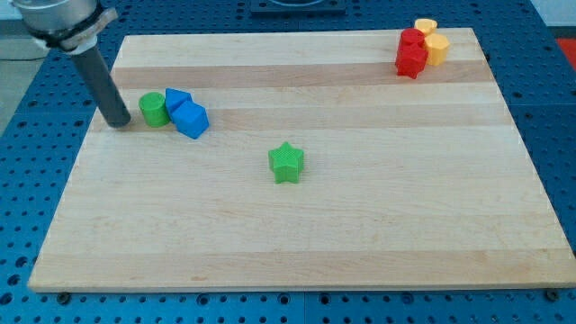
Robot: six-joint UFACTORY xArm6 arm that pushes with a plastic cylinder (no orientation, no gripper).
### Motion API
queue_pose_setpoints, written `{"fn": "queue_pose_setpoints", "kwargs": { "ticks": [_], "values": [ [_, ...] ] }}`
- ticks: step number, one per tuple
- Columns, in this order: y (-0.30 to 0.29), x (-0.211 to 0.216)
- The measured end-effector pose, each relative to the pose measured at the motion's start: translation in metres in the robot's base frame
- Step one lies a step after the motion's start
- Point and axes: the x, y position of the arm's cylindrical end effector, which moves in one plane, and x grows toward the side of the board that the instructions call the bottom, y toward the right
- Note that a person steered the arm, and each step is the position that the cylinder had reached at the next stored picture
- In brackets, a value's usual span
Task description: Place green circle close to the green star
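The green circle stands near the left side of the wooden board. My tip is just to its left, very close to it or touching. The green star lies near the middle of the board, well to the right of and below the circle. Two blue blocks sit against the circle's right side, between it and the star.
Two red blocks and two yellow blocks cluster at the board's top right corner. The board's left edge runs just left of my tip.
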Motion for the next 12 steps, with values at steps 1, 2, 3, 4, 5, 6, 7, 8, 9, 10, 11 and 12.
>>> {"fn": "queue_pose_setpoints", "kwargs": {
  "ticks": [1,2,3,4,5,6,7,8,9,10,11,12],
  "values": [
    [0.022,-0.025],
    [0.045,-0.028],
    [0.063,-0.011],
    [0.068,0.032],
    [0.067,0.067],
    [0.024,0.070],
    [0.023,0.088],
    [0.067,0.089],
    [0.085,0.109],
    [0.091,0.130],
    [0.121,0.130],
    [0.160,0.116]
  ]
}}
